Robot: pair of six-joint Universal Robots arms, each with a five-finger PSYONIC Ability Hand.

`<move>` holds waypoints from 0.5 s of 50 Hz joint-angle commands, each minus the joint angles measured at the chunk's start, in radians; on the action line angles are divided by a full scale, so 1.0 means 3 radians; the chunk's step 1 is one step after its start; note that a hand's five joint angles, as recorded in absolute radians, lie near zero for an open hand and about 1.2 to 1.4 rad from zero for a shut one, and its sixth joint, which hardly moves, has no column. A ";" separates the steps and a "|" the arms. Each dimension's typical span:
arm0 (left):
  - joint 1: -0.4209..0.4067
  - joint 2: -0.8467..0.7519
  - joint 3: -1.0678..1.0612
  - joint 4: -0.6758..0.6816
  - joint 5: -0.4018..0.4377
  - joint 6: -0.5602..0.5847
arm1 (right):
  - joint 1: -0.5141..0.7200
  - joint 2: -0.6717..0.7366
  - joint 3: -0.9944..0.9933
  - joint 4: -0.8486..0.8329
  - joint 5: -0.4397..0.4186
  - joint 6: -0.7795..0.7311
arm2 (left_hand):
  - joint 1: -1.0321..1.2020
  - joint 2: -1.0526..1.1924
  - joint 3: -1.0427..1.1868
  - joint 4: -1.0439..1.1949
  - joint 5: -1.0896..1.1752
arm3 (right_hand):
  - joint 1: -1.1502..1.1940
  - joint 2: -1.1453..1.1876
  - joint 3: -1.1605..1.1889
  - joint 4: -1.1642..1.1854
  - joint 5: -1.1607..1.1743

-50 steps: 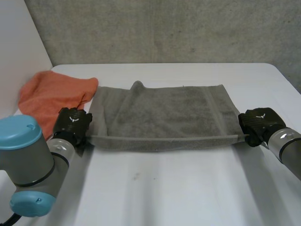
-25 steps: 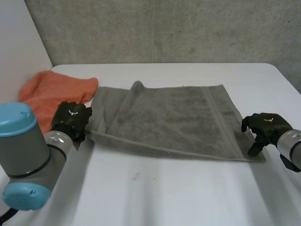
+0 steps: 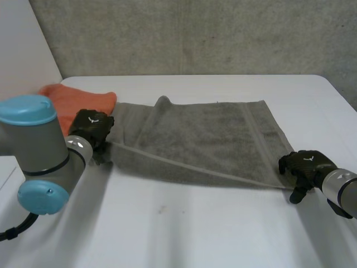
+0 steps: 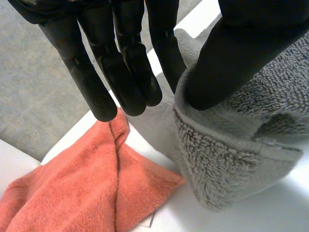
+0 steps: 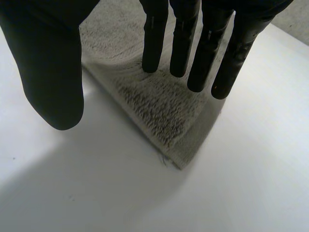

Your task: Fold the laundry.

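The grey towel (image 3: pixel 206 139) lies spread on the white worktop (image 3: pixel 195 234), its near left corner pinched in the left hand (image 3: pixel 92 127), the right hand (image 3: pixel 304 163) slack, fingers (image 5: pixel 183 43) straight at the near right corner, which likely needs a firm matching pinch for an even fold.

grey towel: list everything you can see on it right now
The grey towel is thick terry cloth with a woven band near its right end. It is spread lengthwise across the white table, with a raised ridge at its far left. The left hand pinches its bunched near left corner between thumb and straight fingers. Its near right corner lies flat under the right hand, whose fingers are straight with the thumb off the cloth. An orange cloth lies beside its left end.
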 commanded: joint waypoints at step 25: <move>0.0110 -0.0110 0.0227 -0.0144 0.0005 0.0000 | 0.0040 0.0381 -0.0577 -0.0187 0.0077 0.0018 | 0.0833 0.0687 0.0695 0.0662 0.0836 | 0.0766 0.0548 0.0552 0.0552 0.0555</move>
